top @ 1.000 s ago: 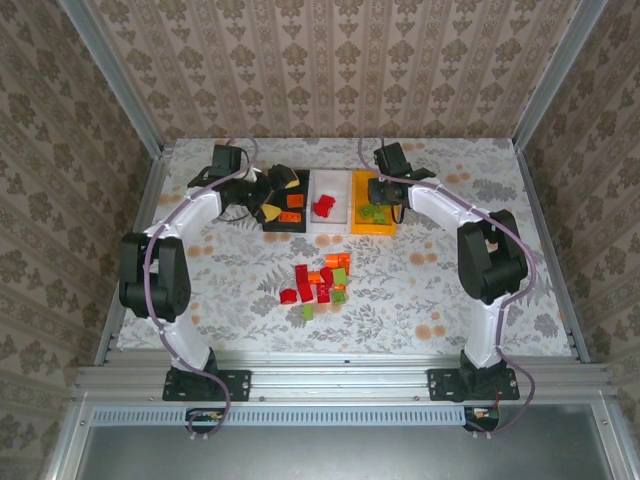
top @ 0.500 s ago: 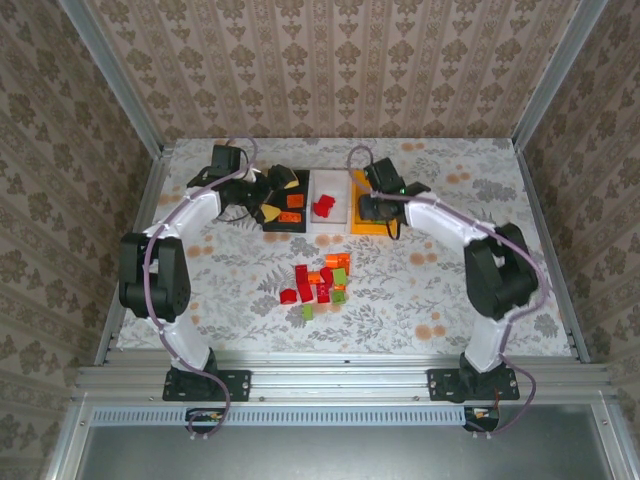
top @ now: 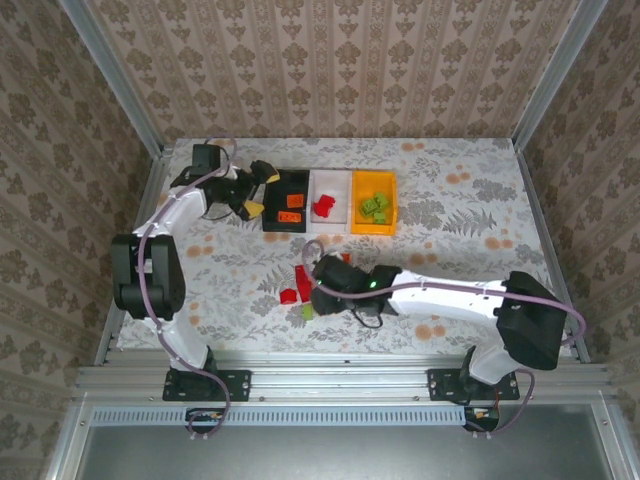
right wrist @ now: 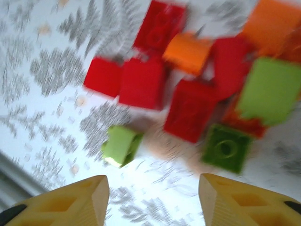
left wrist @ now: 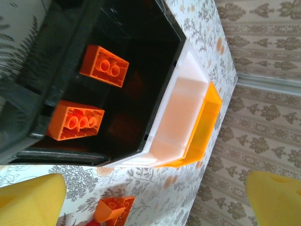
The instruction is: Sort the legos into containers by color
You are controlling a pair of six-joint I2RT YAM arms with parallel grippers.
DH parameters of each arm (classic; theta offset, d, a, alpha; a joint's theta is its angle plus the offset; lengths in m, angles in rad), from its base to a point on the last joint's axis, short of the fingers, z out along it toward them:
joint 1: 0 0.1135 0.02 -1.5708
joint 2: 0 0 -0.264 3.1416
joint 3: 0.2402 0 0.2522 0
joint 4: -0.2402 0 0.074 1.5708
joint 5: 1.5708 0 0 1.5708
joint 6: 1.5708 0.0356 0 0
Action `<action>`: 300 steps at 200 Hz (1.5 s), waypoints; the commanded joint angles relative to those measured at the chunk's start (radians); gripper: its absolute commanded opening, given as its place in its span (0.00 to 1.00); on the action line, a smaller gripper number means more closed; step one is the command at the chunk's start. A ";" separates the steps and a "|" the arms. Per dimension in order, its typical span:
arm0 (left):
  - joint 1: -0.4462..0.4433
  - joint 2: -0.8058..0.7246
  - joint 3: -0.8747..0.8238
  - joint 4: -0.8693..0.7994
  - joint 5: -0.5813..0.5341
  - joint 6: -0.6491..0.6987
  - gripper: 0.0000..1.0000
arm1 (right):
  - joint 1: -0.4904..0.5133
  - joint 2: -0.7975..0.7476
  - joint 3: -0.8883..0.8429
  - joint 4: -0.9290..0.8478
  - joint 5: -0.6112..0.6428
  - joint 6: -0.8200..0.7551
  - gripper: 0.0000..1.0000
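Left claw [left wrist: 153, 200] spread wide — right claw [right wrist: 153, 197] parted, empty

black bin [left wrist: 136, 94] glossy plastic; legos [right wrist: 188, 110] smooth plastic; table cover [top: 450, 250] matt.

Floral table [top: 480, 240]: black bin [top: 284, 185], white bin [top: 331, 183], orange-yellow bin [top: 372, 181] far side; loose legos [top: 303, 281] centre.
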 commanded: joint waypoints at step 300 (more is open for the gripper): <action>-0.163 0.014 0.025 -0.024 -0.002 0.032 1.00 | -0.226 -0.118 0.164 -0.172 0.164 -0.162 0.27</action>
